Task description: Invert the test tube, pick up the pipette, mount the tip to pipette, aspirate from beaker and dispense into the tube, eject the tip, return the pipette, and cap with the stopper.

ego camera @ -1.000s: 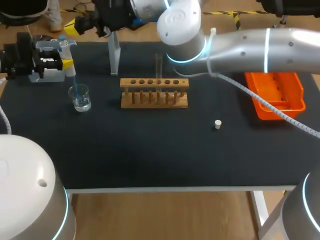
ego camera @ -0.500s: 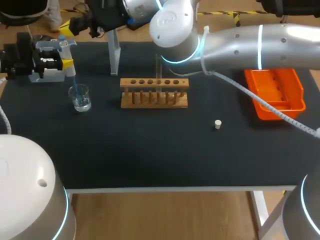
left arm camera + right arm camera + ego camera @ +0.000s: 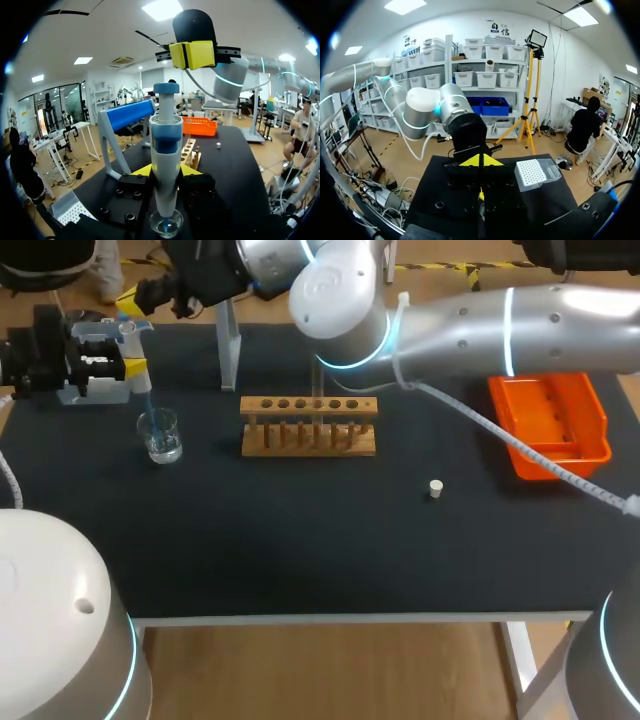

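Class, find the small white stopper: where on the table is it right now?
In the head view, the stopper lies alone on the black table, right of centre, between the wooden rack and the orange tray but nearer the front edge.

Colours across the black table (image 3: 300, 540)
Orange tray (image 3: 597, 430) at right, pale wooden rack (image 3: 308, 427) at centre, white stopper (image 3: 435, 488), clear beaker (image 3: 160, 435) at left; white pipette (image 3: 166, 165) with blue bands and blue tip
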You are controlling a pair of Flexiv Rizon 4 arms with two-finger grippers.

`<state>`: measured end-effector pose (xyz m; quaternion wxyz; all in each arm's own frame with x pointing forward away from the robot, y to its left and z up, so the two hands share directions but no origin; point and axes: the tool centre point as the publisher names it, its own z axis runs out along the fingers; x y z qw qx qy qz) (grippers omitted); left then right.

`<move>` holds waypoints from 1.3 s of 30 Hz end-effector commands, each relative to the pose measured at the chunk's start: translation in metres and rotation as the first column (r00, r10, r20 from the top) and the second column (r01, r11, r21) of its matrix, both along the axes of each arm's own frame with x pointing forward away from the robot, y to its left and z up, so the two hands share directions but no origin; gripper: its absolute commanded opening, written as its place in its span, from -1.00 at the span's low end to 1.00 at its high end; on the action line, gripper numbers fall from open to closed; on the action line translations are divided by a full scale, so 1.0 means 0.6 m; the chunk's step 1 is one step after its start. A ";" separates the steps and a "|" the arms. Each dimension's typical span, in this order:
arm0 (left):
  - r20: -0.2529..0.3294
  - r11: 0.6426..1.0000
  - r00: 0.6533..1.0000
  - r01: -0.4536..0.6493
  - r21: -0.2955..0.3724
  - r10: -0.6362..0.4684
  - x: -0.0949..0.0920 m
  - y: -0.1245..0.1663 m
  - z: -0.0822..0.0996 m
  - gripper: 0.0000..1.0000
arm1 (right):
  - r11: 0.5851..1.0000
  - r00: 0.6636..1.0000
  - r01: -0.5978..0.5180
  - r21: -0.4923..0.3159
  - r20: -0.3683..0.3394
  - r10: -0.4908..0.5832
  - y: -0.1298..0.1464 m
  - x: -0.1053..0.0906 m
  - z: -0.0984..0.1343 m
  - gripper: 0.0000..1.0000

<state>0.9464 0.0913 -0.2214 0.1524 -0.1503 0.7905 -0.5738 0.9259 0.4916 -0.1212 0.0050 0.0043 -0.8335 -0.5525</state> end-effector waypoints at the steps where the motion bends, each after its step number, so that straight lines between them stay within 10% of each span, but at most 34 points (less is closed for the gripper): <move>1: -0.001 1.000 1.000 -0.004 0.003 0.004 -0.001 -0.001 0.002 -1.00 | 1.000 1.000 0.004 -0.014 -0.003 -0.004 0.005 0.005 -0.001 -1.00; 39: -0.001 1.000 1.000 -0.004 0.003 0.004 -0.001 -0.001 0.002 -1.00 | 0.999 1.000 0.019 -0.047 -0.023 -0.020 0.010 0.018 -0.035 -1.00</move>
